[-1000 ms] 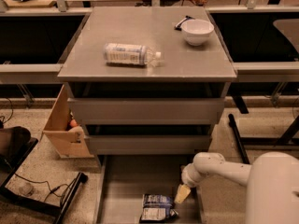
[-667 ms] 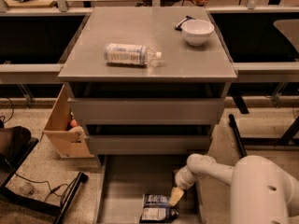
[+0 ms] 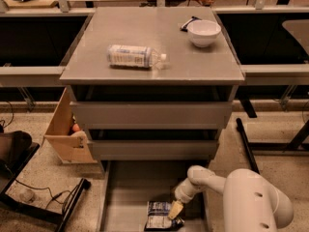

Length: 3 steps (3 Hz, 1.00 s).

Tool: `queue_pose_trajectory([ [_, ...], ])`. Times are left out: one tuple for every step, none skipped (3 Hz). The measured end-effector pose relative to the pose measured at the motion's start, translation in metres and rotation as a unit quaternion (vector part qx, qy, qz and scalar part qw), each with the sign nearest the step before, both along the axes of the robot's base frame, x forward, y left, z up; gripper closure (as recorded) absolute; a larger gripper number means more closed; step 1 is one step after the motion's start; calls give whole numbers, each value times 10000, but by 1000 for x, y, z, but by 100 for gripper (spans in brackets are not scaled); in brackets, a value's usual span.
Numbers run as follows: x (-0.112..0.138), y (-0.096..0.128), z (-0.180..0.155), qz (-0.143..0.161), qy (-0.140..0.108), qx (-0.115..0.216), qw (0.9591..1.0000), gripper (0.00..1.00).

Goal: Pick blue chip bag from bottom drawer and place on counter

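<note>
The blue chip bag (image 3: pixel 158 215) lies flat on the floor of the open bottom drawer (image 3: pixel 126 190), near its front. My gripper (image 3: pixel 175 210) reaches down into the drawer from the right on a white arm, and its yellowish tip is at the bag's right edge, touching or just above it. The counter (image 3: pixel 149 35) is the grey top of the cabinet, above the two closed drawers.
A clear plastic bottle (image 3: pixel 136 56) lies on its side on the counter, and a white bowl (image 3: pixel 203 33) stands at its back right with a dark utensil behind it. A wooden box (image 3: pixel 65 132) sits on the floor left of the cabinet. Cables and a black stand lie at lower left.
My gripper has moved left and down inside the drawer, from beside the bag's right side to its right edge. The bag has not moved.
</note>
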State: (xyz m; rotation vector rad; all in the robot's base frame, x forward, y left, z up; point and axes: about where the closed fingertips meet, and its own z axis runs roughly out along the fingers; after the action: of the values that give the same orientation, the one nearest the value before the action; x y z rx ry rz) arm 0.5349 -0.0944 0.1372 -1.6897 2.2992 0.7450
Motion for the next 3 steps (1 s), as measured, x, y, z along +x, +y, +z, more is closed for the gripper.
queue_pose_trajectory([
  [-19, 20, -2, 73, 191, 213, 9996, 41],
  [-20, 21, -2, 78, 197, 218, 9995, 65],
  [-20, 21, -2, 79, 197, 218, 9995, 88],
])
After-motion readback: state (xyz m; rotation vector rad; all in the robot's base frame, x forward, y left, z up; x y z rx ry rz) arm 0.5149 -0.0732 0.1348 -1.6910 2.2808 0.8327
